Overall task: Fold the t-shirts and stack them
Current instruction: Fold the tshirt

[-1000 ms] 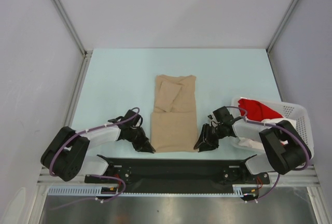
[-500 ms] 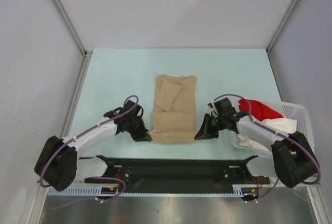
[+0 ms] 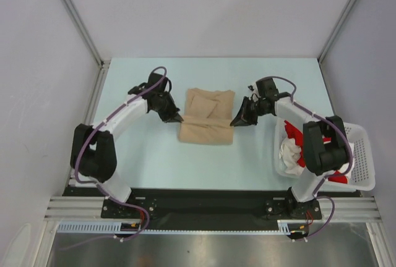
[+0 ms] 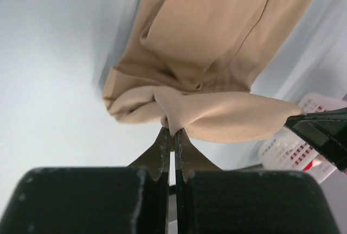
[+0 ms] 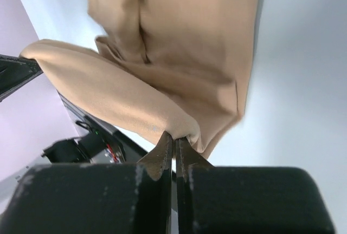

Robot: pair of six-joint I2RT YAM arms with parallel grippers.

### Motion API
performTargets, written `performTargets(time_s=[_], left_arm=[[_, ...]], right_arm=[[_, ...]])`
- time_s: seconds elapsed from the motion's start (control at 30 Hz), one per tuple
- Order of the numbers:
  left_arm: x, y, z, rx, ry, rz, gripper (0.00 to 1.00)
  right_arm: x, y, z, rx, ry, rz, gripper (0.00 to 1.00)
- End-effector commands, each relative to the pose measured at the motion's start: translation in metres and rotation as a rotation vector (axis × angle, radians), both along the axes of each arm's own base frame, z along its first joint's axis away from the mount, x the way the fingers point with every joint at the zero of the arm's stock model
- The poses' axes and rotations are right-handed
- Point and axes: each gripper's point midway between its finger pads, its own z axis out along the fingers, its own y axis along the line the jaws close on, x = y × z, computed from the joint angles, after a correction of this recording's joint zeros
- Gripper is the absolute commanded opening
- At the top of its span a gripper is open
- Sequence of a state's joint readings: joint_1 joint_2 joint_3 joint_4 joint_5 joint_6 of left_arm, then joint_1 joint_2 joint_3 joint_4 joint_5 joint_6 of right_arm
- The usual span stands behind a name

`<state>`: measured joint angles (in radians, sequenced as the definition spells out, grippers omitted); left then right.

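Your left tool point(image 3: 177, 119) clamped on beige t-shirt point(image 3: 207, 132) hem corner; your right tool point(image 3: 237, 122) clamped on opposite corner. Shirt doubled over, middle of counter point(image 3: 142, 156). Basket point(image 3: 365, 168) at right edge holds red t-shirt point(image 3: 292, 135), white t-shirt point(image 3: 289, 152).

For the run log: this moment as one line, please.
step: fold beige shirt | left gripper: shut on shirt edge | right gripper: shut on shirt edge | edge raised over shirt | basket: red shirt, white shirt

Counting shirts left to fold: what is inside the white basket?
Bunched red cloth and white cloth show in the basket. The right arm covers its middle; anything beneath the cloth is hidden.
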<state>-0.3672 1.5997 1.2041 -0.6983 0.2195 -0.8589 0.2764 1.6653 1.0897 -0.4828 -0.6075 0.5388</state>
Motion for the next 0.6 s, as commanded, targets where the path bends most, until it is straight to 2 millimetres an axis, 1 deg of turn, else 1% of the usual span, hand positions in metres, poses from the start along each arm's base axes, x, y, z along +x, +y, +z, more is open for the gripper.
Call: performTargets(time_s=[0.0, 0.03, 0.07, 0.1, 0.13, 0.17, 0.23, 0.27, 0.3, 0.33, 0.37, 0.4, 0.43, 0.47, 0.5, 0.53, 0.57], left_arm=[[0.035, 0.003, 0.010, 0.009, -0.036, -0.028, 0.00], [0.050, 0.000, 0.023, -0.004, -0.075, -0.035, 0.00], [0.055, -0.002, 0.013, -0.003, -0.043, -0.044, 0.00], [0.068, -0.006, 0.025, -0.014, -0.078, -0.049, 0.00], [0.074, -0.007, 0.024, -0.015, -0.076, -0.050, 0.01], [0.083, -0.009, 0.028, -0.023, -0.087, -0.052, 0.00], [0.092, -0.012, 0.030, -0.043, -0.095, -0.053, 0.00], [0.098, -0.016, 0.035, -0.062, -0.115, -0.059, 0.00], [0.105, -0.018, 0.038, -0.075, -0.129, -0.066, 0.00], [0.109, -0.018, 0.040, -0.078, -0.135, -0.066, 0.00], [0.114, -0.019, 0.041, -0.085, -0.145, -0.066, 0.00], [0.121, -0.021, 0.043, -0.099, -0.154, -0.069, 0.00], [0.125, -0.021, 0.044, -0.107, -0.159, -0.070, 0.00], [0.129, -0.023, 0.046, -0.113, -0.174, -0.071, 0.00], [0.136, -0.023, 0.051, -0.117, -0.190, -0.066, 0.00], [0.140, -0.024, 0.049, -0.120, -0.195, -0.066, 0.00], [0.146, -0.025, 0.054, -0.131, -0.210, -0.063, 0.00]], right_arm=[[0.028, 0.003, 0.006, 0.013, -0.012, 0.024, 0.00], [0.043, 0.004, 0.015, 0.022, -0.042, 0.016, 0.00], [0.049, 0.004, 0.010, 0.021, -0.024, 0.013, 0.00], [0.055, 0.005, 0.009, 0.020, -0.022, 0.013, 0.00], [0.069, 0.006, 0.019, 0.028, -0.052, 0.006, 0.00], [0.073, 0.005, 0.012, 0.027, -0.026, 0.003, 0.00], [0.086, 0.004, 0.015, 0.031, -0.035, -0.007, 0.00], [0.096, 0.005, 0.022, 0.044, -0.055, -0.010, 0.00], [0.101, 0.005, 0.017, 0.044, -0.044, -0.015, 0.00], [0.106, 0.004, 0.017, 0.046, -0.044, -0.023, 0.00], [0.114, 0.005, 0.025, 0.057, -0.063, -0.025, 0.00], [0.117, 0.005, 0.018, 0.058, -0.048, -0.029, 0.00], [0.120, 0.006, 0.018, 0.062, -0.046, -0.031, 0.00], [0.126, 0.007, 0.023, 0.070, -0.060, -0.032, 0.00], [0.129, 0.008, 0.022, 0.073, -0.060, -0.030, 0.00], [0.132, 0.009, 0.018, 0.074, -0.051, -0.034, 0.00], [0.136, 0.009, 0.019, 0.077, -0.057, -0.036, 0.00]])
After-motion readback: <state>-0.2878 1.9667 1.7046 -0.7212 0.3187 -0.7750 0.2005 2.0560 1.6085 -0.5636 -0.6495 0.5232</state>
